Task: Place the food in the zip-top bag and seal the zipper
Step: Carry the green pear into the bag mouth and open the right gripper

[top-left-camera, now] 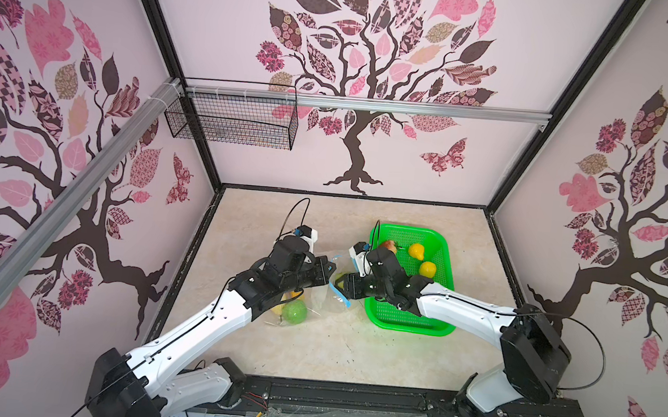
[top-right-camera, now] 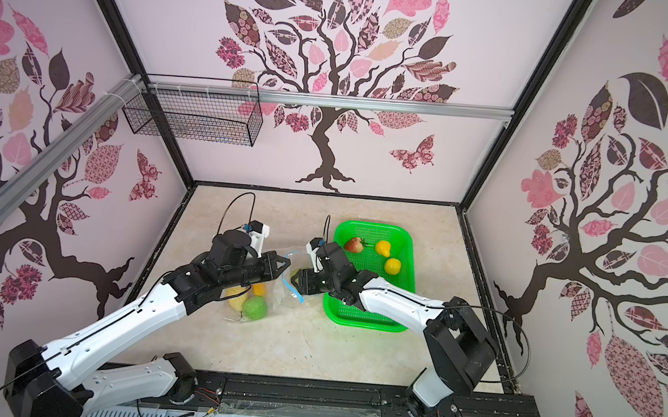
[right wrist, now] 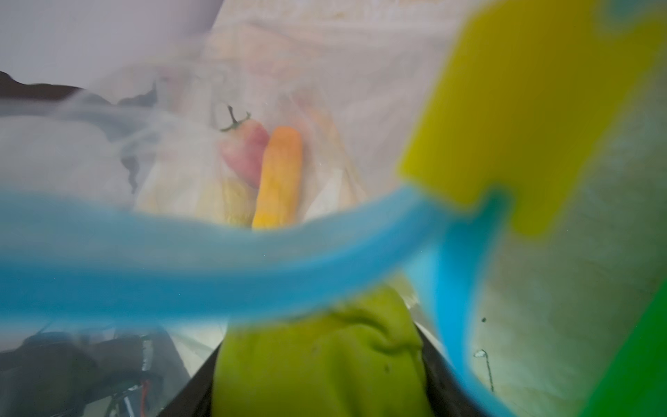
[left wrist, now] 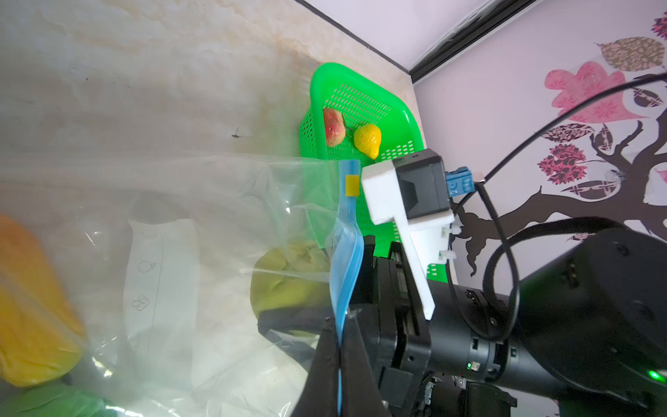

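Top views, bag: zip-top bag [top-left-camera: 317,297] lies on the table just beside the green basket [top-left-camera: 409,321], mouth towards the basket, in both top views.
Top views, loaded: green apple [top-left-camera: 294,311] plus yellow and orange bits sit at the bag end far from the basket.
Top views, left in basket: red piece [top-right-camera: 354,245], yellow pear [top-right-camera: 383,247], lemon [top-right-camera: 392,266].
Top views, grippers: left gripper [top-left-camera: 330,267] and right gripper [top-left-camera: 341,284] meet at the mouth, just off the basket rim.
Left wrist, left gripper: pinched shut on the zipper [left wrist: 346,260], holding the mouth up. The yellow slider [left wrist: 352,186] is parked at one end.
Left wrist, load: green piece [left wrist: 288,281] shows through the film.
Right wrist, right gripper: clamped on the green piece at the mouth, with the zipper arching over it. A carrot [right wrist: 279,177] and a pinkish piece [right wrist: 245,151] lie deeper in.
Progress: looks past half loaded. To do: drop this piece, move the three from the basket, zip.
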You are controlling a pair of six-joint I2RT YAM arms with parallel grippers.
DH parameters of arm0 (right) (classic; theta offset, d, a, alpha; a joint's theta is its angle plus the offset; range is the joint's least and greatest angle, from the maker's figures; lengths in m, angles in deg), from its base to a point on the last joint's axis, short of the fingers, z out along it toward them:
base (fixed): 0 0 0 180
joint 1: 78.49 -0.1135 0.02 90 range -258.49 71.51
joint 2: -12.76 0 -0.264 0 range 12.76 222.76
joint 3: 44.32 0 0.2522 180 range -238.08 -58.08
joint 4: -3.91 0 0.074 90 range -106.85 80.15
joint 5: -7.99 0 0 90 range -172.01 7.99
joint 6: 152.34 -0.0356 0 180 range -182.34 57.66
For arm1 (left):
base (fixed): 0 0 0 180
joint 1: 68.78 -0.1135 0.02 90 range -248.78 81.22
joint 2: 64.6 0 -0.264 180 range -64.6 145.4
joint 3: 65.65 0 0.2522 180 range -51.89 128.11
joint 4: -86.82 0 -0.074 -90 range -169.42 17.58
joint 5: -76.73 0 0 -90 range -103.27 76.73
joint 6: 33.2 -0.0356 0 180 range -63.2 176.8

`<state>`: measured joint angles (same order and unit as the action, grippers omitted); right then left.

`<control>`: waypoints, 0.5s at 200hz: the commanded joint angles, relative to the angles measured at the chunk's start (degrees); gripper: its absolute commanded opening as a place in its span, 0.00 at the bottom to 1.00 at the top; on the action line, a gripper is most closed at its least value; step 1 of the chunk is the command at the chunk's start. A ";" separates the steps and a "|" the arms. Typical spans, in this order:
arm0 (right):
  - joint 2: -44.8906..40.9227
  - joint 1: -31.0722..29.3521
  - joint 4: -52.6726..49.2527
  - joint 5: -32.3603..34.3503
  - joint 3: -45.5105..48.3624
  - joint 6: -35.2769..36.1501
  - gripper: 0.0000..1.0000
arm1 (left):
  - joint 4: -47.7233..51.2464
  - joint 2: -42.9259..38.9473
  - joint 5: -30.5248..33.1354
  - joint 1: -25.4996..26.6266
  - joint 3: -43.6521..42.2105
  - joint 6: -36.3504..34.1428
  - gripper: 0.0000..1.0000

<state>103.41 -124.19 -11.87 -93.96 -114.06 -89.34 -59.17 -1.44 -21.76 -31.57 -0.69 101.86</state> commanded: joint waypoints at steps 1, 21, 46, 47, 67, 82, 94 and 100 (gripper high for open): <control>1.93 -0.45 -4.65 2.97 -1.06 0.99 0.61 | -1.96 0.05 -0.21 0.28 -1.80 0.64 0.00; 2.51 -0.70 -5.27 2.98 -1.19 1.32 0.68 | -1.95 -0.28 0.05 0.24 -1.51 0.95 0.00; 1.97 -0.81 -5.88 1.96 -1.95 1.84 0.76 | -1.96 -0.49 0.91 0.25 -0.95 1.40 0.00; 1.93 -0.85 -5.93 1.90 -1.94 1.86 0.76 | -1.92 -0.49 0.96 0.24 -0.94 1.46 0.00; 0.53 -0.81 -5.82 0.46 -2.40 1.87 0.81 | -1.98 -0.90 1.58 0.23 -0.75 1.87 0.00; -0.82 -0.82 -5.58 -0.41 -2.50 1.73 0.83 | -1.71 -1.31 1.97 0.23 -0.78 2.13 0.00; -1.95 -0.86 -5.54 -0.79 -2.55 1.47 0.84 | -1.47 -1.78 2.49 0.24 -0.93 2.23 0.00; -2.52 -0.81 -5.54 -0.97 -2.65 1.43 0.85 | -1.39 -2.03 2.75 0.17 -0.94 2.27 0.00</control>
<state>103.84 -125.00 -14.91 -93.78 -115.03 -88.03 -59.70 -1.59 -20.88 -31.33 -1.41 103.59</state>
